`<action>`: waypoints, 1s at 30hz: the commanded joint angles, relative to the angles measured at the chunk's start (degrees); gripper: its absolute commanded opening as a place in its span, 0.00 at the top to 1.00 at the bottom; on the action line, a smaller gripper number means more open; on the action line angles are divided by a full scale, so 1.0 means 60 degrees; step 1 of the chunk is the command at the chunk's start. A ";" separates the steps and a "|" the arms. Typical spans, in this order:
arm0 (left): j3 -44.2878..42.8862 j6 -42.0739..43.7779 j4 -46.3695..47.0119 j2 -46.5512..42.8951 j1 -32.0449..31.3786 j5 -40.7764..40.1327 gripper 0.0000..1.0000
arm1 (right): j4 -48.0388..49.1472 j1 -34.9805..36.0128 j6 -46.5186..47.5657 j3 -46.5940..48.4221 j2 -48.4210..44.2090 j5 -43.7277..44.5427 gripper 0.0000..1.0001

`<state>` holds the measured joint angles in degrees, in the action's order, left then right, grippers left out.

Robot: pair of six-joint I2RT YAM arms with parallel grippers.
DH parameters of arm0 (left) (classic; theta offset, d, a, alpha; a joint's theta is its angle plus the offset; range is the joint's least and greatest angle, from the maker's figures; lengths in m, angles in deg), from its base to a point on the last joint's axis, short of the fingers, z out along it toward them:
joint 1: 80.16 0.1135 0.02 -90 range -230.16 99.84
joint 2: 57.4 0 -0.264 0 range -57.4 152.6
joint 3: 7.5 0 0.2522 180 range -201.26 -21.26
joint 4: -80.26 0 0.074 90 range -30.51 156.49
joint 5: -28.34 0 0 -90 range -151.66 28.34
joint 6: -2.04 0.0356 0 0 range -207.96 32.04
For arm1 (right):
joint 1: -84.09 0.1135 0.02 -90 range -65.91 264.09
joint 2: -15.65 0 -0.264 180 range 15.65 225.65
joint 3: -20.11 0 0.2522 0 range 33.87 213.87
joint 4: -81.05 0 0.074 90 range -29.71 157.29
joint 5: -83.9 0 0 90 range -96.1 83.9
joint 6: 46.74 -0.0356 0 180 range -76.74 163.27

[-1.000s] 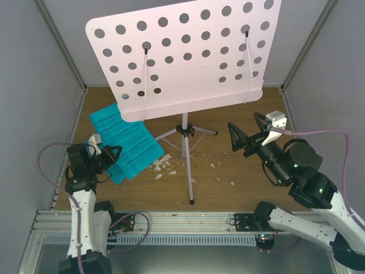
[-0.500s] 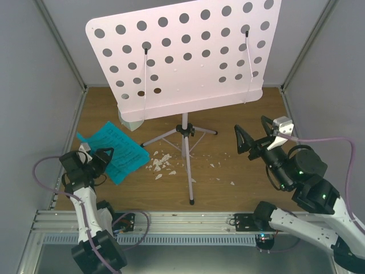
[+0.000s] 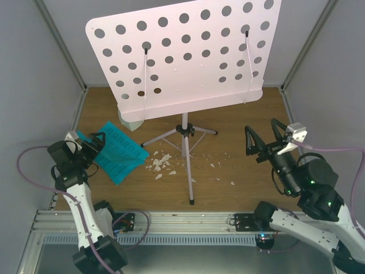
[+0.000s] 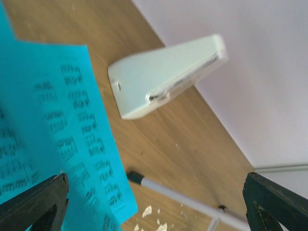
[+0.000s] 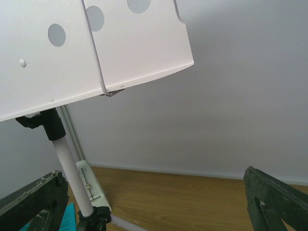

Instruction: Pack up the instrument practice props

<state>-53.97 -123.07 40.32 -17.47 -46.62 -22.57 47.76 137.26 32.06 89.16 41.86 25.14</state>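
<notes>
We see the music stand (image 3: 182, 63) standing upright toward the back of the worktop (image 3: 245, 171). Its tripod feet are spread on the wood and its perforated desk is tilted toward the overhead camera. The cyan sheet-music pages (image 3: 117, 151) lie flat on the worktop, left of the stand's legs. The white metronome (image 4: 163, 79) sits just beyond the pages' far edge; from above it is mostly hidden under the desk's lower left corner. White crumbs (image 3: 162, 164) are scattered between the pages and the stand's pole. The left gripper (image 3: 96, 144) hovers at the pages' left edge, its jaws wide apart and clamped on nothing. The right gripper (image 3: 260, 128) hangs right of the stand, well apart from it, its jaws likewise spread and empty.
</notes>
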 commanded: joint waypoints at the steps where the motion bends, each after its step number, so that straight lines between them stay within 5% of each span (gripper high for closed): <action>1: -0.1151 0.0763 -0.0592 0.0191 -0.0024 -0.1129 0.01 | 0.0756 -0.0043 0.0047 -0.0306 -0.0297 -0.0259 0.00; 10: -0.1691 0.1842 -0.0829 -0.0031 -0.0470 -0.2058 0.01 | 0.0582 -0.0043 -0.0080 -0.0272 -0.0036 -0.0613 0.00; 13: -0.1920 0.3008 -0.0581 0.0321 -0.1449 -0.1267 0.05 | 0.0317 -0.0046 -0.0596 -0.0381 0.0117 -0.0572 0.00; 18: -0.2402 0.3359 -0.0834 0.1131 -0.4242 -0.1873 0.15 | 0.0498 -0.0043 -0.1430 -0.1267 0.0554 -0.1209 0.01; 23: -0.1584 0.2167 0.1058 0.0635 -0.6952 -0.1266 0.28 | 0.1354 -0.0336 -0.2273 -0.2593 0.0705 -0.2199 0.01; 30: -0.0926 0.0401 0.2846 0.0779 -1.1325 -0.3250 0.35 | 0.2466 -0.3176 -0.3266 -0.3905 0.1029 -0.6813 0.09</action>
<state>-61.47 -113.87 46.13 -13.61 -103.78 -35.25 55.34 126.85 17.92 67.78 46.56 3.20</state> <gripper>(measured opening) 0.655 0.942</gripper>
